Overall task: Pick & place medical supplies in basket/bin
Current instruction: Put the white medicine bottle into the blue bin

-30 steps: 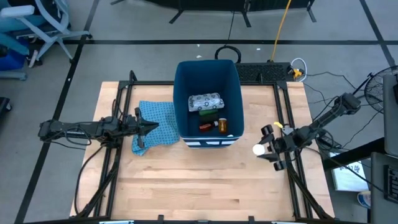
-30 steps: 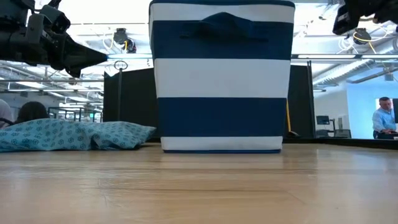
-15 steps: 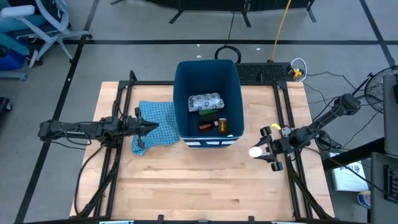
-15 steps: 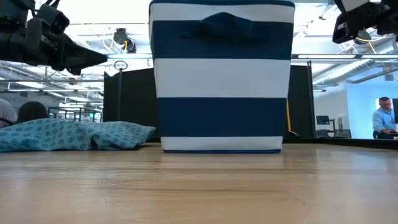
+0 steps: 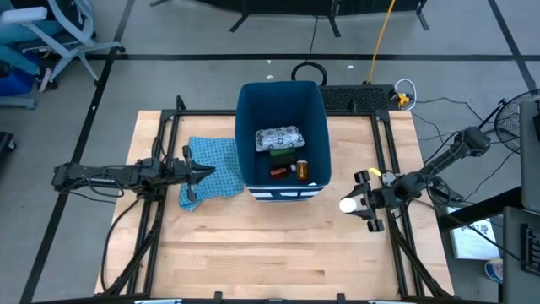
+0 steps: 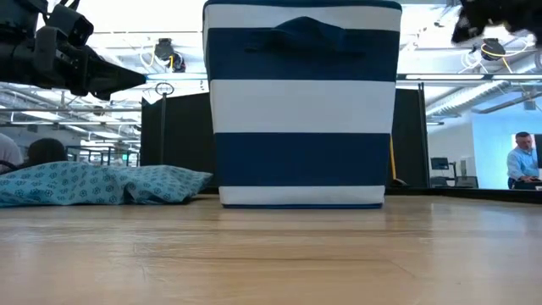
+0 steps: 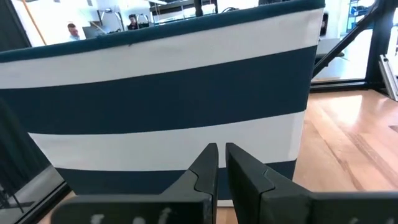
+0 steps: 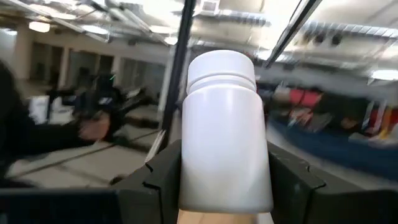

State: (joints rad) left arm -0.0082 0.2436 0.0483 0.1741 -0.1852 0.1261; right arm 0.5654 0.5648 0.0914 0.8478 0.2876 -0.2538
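Note:
The dark-blue bin (image 5: 283,101) with white stripes on its outer walls stands at the table's far middle. On its floor lie a white printed packet (image 5: 278,137), a green oblong (image 5: 283,151), a black oblong (image 5: 288,159), a red piece (image 5: 278,171) and an orange pill bottle (image 5: 301,171). My right gripper (image 5: 348,204) hovers right of the bin, shut on a white capped bottle (image 8: 224,137). My left gripper (image 5: 205,173) is shut, above the blue patterned cloth, pointing at the bin's left wall (image 7: 168,106). My right gripper pinches the white bottle by its body (image 8: 186,168), one finger (image 8: 163,174) on each side. The capped end (image 8: 222,67) sticks out past the fingertips. The bottle is lifted clear of the table, above the wood right of the bin.
The blue patterned cloth (image 5: 211,171) lies on the table against the bin's left side. Black frame rails (image 5: 392,160) run along the table's edges. Bare wood (image 5: 270,245) spreads across the near half. A person (image 6: 518,161) shows in the room behind.
My right gripper, still holding the white bottle, has shifted slightly toward the table's left and toward the near side a little. The left arm and the things in the bin have kept still.

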